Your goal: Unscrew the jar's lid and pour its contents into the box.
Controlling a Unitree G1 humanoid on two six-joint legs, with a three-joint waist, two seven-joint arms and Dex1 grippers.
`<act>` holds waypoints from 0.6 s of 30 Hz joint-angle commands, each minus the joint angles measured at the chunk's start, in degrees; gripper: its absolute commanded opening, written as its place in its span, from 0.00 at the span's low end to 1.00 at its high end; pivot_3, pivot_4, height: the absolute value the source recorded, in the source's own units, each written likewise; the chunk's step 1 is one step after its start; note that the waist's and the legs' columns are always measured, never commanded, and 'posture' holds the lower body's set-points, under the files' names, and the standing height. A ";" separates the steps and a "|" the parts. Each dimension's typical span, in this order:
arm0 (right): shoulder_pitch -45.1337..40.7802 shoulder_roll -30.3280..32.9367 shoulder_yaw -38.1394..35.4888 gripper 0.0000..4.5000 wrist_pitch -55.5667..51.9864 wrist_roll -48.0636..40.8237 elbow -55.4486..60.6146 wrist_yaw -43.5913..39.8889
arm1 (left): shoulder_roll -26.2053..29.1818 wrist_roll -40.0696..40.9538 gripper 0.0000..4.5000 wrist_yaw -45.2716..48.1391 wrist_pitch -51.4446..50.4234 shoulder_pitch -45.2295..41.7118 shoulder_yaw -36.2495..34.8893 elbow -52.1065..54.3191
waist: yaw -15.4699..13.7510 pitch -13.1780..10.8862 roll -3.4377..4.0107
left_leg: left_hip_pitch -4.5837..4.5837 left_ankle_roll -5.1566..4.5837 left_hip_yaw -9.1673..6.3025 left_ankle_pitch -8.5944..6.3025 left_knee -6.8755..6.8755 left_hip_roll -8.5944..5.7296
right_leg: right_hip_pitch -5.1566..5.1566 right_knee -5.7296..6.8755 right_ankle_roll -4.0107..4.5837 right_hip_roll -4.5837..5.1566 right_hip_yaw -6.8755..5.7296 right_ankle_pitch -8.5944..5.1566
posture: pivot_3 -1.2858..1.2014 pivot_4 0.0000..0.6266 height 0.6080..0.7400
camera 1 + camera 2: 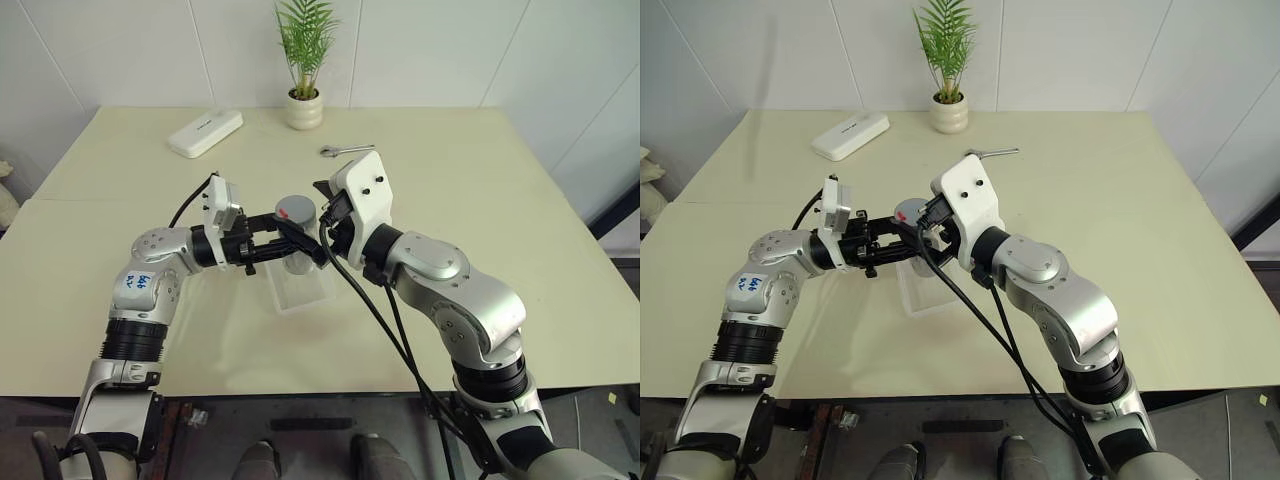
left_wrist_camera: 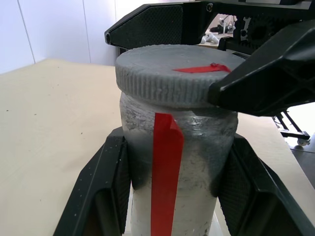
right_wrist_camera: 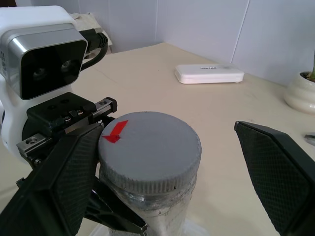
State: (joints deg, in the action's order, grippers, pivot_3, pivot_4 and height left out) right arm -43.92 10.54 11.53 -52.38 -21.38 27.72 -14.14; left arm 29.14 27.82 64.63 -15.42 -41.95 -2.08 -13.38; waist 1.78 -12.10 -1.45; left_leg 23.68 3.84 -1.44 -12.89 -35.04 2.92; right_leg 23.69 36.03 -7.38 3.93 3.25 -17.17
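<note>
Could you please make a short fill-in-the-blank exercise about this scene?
1. The left gripper is shut on the ____.
2. The lid has a small mark of ____ colour.
3. The right gripper's jaws are ____ around the lid.
4. The plant pot stands on the ____.

Missing words: jar; red; open; table

Silver-grey jointed arms — white wrist housings, black cables, textured black fingers [image 2: 98, 196]
</note>
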 commanded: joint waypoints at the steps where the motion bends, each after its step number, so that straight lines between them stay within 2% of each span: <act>1: -1.94 -1.35 0.41 1.00 0.49 1.45 0.86 1.26 | -0.44 -0.43 0.44 -0.24 1.53 -0.53 -0.40 1.70 | -0.01 0.00 0.00 | 0.00 0.00 0.00 0.00 0.00 0.00 | 0.00 0.00 0.00 0.00 0.00 0.00 | 0.52 0.24 1.00; 18: -1.63 -5.86 0.73 1.00 -3.57 2.72 2.96 5.72 | -2.05 -1.15 0.44 -1.21 1.35 -1.67 -0.49 0.48 | -0.02 0.00 0.00 | 0.01 0.00 0.00 0.00 0.00 0.01 | 0.00 0.00 0.00 -0.01 0.00 0.00 | 0.52 0.24 1.00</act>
State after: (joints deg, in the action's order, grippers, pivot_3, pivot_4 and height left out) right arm -44.72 5.59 12.58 -56.27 -18.99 27.42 -8.84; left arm 27.20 26.65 63.61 -14.79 -42.35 -1.91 -14.02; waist 1.76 -12.10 -1.45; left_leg 23.69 3.84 -1.45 -12.89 -35.04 2.93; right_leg 23.70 36.02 -7.38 3.92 3.25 -17.17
